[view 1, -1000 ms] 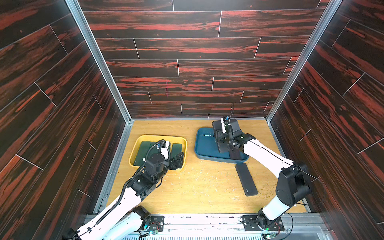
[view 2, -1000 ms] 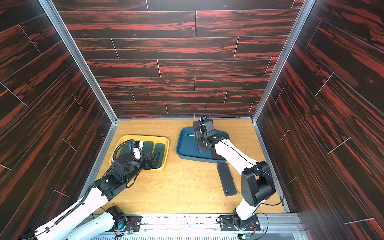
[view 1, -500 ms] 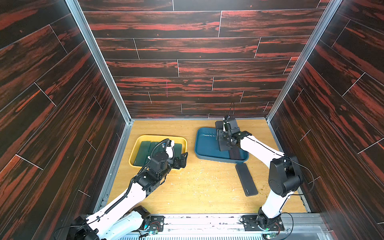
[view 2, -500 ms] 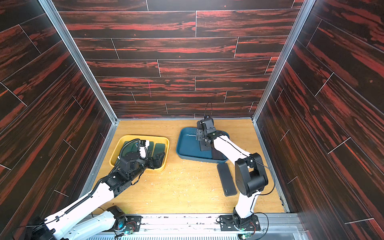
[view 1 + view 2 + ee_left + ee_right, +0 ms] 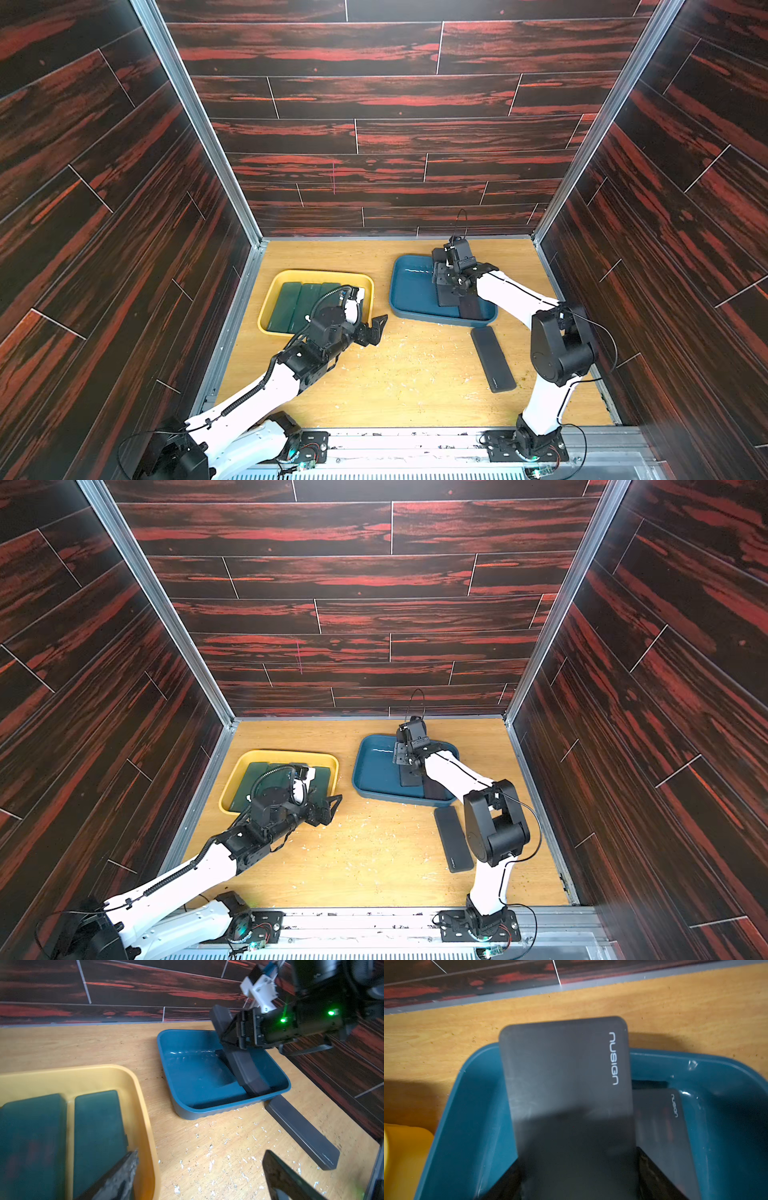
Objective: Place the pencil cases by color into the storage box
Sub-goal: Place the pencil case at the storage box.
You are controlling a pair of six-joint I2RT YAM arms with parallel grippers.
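Right gripper [image 5: 230, 1031] clamps black pencil case [image 5: 566, 1084], tilted over blue tray [image 5: 218, 1109], beside second black case [image 5: 660, 1126] lying inside. Lower flat, parallel to it, then release. Left gripper [image 5: 374, 330] spread wide, empty, apart from tray. Third black case [image 5: 492, 359] just outside tray.

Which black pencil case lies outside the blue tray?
The black case lying flat on the wooden table beside the blue tray. A second case lies inside it; the right gripper holds a third case tilted over it.
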